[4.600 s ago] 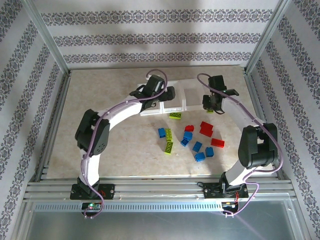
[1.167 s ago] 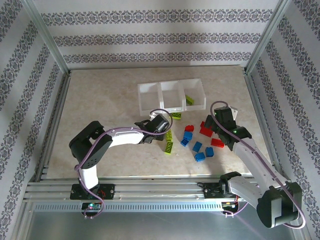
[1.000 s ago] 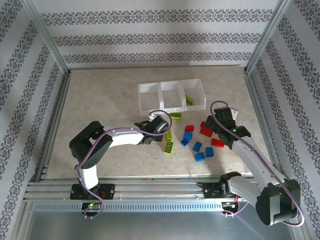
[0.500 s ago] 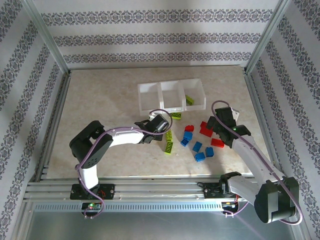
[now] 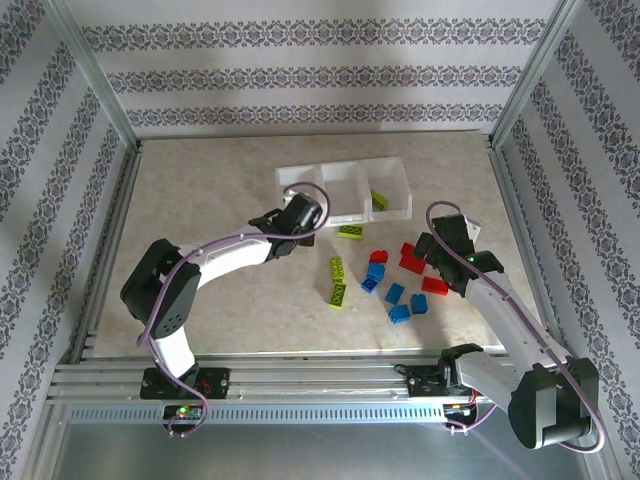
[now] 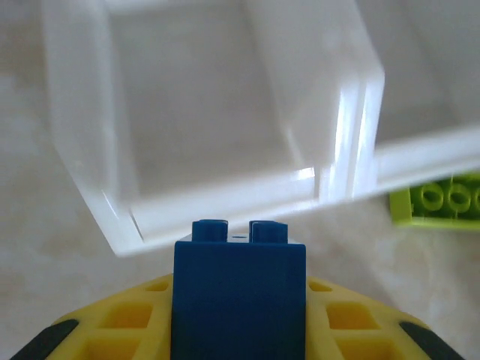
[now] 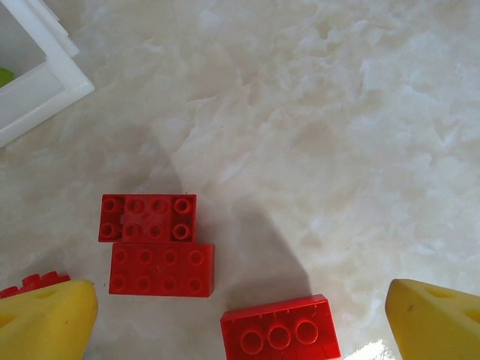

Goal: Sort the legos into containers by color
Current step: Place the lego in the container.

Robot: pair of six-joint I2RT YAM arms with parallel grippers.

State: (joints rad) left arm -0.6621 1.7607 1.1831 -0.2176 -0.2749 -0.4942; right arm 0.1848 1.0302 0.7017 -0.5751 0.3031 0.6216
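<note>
The white tray (image 5: 343,172) has three bins in a row. It sits at the far side of the table (image 5: 200,180).

There are four green bricks. One green brick in the bin (image 5: 380,199) lies in the right bin. One green brick by the tray (image 5: 350,231) lies flat on the table, just in front of the tray wall. The two other green bricks (image 5: 337,280) lie end to end, closer to the arms.

There are six blue bricks. Five loose blue bricks (image 5: 394,292) sit in a bunch on the table, between the green ones and the red ones. The sixth is the held blue brick (image 6: 240,270). The left gripper (image 6: 238,322) squeezes it tight between its yellow fingers (image 6: 112,330), with the bumps pointing at the tray. It is just in front of the left bin's near wall.

There are four red bricks. Two touching red bricks (image 7: 154,244) lie side by side. One single red brick (image 7: 279,330) lies apart from them. One half-hidden red brick (image 7: 30,283) peeks out behind a yellow finger. The right gripper (image 7: 240,307) hangs over the red ones, spread wide with nothing in it. From above, it covers part of them.
</note>
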